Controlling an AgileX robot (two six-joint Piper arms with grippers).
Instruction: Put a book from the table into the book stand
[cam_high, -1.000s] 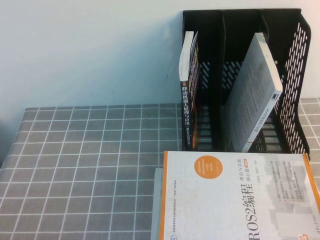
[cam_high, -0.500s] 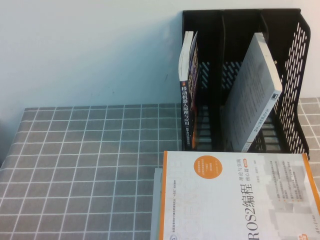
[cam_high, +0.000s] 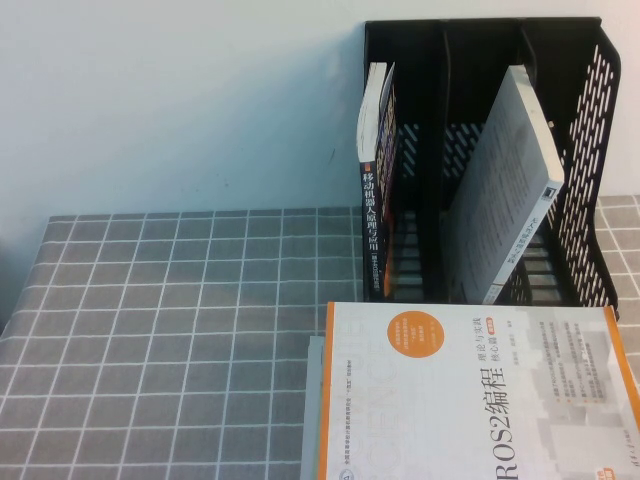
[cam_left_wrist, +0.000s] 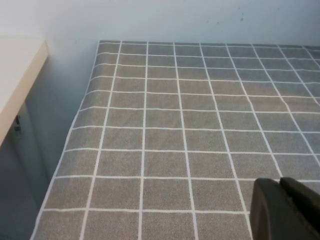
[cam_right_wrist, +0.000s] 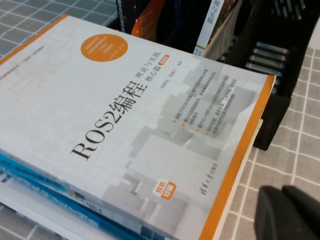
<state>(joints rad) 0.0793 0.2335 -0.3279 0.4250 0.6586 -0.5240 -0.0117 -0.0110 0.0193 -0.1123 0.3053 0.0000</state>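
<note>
The left gripper (cam_left_wrist: 286, 210) is seen only at the edge of the left wrist view, as a dark shape hanging above bare grey cloth of the table (cam_left_wrist: 165, 130); nothing is held by it, and whether it is released or clenched cannot be told. The right gripper (cam_right_wrist: 290, 212) is likewise seen only as a dark shape at the edge of the right wrist view, just beside the white-and-orange ROS2 book (cam_right_wrist: 125, 125); its state cannot be told either. Neither arm is caught in the high view.

The ROS2 book (cam_high: 470, 395) is laid flat on top of a stack of other books (cam_right_wrist: 60, 200) at the near right of the table, directly in front of the book stand (cam_high: 590, 160). The stand is set at the far right against the pale wall (cam_high: 180, 100).

The book (cam_high: 510, 190) is found inside the stand, in a compartment to the right of the leftmost one, tilted so that its top leans to the right and its white spine faces forward. In the leftmost compartment a dark-spined book (cam_high: 376, 190) with white Chinese lettering is stood nearly upright. The left part of the table is covered only by the gridded cloth.
</note>
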